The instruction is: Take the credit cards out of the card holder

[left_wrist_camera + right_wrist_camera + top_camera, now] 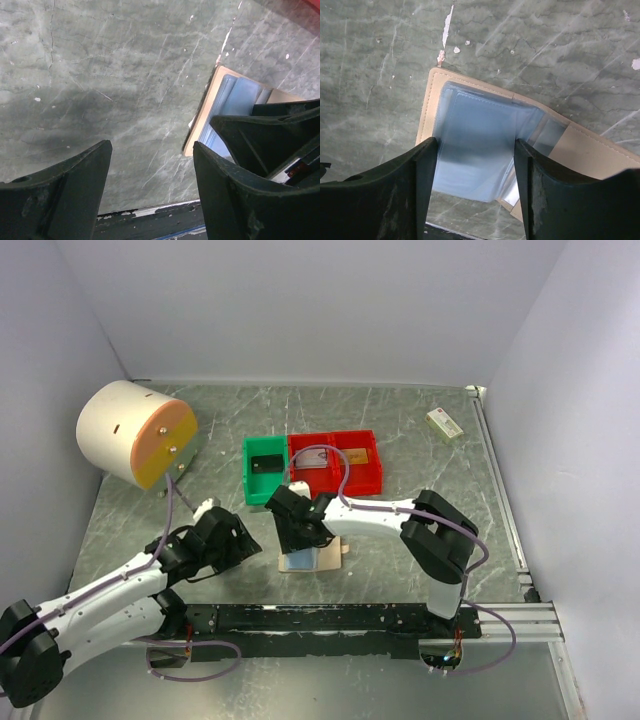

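The card holder (318,559) lies open on the table near the front, tan with pale blue-grey pockets. It also shows in the right wrist view (470,135) and the left wrist view (235,97). My right gripper (300,537) hangs right over it, open, its fingers (420,170) on either side of the blue pocket flap (475,145). My left gripper (238,540) is open and empty over bare table (151,147), just left of the holder. A dark card (266,462) lies in the green bin. A silver-grey card (316,462) and a gold card (360,454) lie in the red bin.
The green bin (249,472) and the red bin (370,480) stand side by side behind the holder. A large cream cylinder (135,433) stands at the back left. A small white-and-green box (445,424) lies at the back right. A black rail (330,620) runs along the front edge.
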Action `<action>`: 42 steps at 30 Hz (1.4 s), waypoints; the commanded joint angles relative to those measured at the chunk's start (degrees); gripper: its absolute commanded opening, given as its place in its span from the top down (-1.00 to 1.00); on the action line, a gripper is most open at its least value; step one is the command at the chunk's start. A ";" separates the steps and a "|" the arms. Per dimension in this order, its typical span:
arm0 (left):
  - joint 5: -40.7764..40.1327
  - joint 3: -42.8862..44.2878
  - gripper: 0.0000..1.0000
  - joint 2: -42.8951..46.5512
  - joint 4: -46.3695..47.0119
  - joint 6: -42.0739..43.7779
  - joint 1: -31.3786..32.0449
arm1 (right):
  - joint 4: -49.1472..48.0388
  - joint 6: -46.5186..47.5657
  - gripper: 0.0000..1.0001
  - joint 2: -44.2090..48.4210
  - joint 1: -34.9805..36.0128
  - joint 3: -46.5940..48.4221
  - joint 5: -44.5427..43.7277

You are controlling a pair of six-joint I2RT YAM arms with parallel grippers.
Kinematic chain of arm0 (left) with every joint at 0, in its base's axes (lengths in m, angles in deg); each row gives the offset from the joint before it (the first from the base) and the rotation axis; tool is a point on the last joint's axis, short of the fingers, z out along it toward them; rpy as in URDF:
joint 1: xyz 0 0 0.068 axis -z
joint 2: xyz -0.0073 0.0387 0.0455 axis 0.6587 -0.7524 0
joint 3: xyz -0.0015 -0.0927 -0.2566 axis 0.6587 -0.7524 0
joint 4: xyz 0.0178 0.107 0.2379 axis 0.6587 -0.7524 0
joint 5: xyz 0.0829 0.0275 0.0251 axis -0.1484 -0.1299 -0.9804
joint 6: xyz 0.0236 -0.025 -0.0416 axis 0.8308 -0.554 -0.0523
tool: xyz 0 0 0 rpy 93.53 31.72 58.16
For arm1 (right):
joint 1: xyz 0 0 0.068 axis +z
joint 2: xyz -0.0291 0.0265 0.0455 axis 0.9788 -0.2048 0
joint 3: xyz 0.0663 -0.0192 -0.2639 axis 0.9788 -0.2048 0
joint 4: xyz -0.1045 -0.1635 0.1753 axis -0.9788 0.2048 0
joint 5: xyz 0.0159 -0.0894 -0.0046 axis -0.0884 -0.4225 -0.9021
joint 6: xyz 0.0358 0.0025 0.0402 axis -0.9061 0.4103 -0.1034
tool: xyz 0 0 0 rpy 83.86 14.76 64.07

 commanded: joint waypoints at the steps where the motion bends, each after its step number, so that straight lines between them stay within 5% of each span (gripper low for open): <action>1: 2.17 1.83 -0.54 -0.78 1.38 0.13 -0.34 | -0.35 0.00 -0.11 -0.96 0.35 -2.43 0.58; 12: 8.57 -0.27 -0.54 -1.58 9.93 3.07 -0.22 | -15.12 -0.84 0.20 5.99 -6.62 -14.46 17.60; 20: 17.13 -3.41 -0.52 -5.64 25.79 5.62 0.52 | -23.29 -1.59 0.35 9.04 -13.43 -23.04 26.56; 32: 18.04 0.48 -0.50 -25.17 43.85 8.76 7.74 | -27.75 -3.07 0.35 9.49 -15.62 -26.82 29.87; 42: 15.94 -0.03 -0.51 -25.87 47.57 8.60 8.09 | -28.45 -3.23 0.34 9.36 -16.01 -27.47 30.52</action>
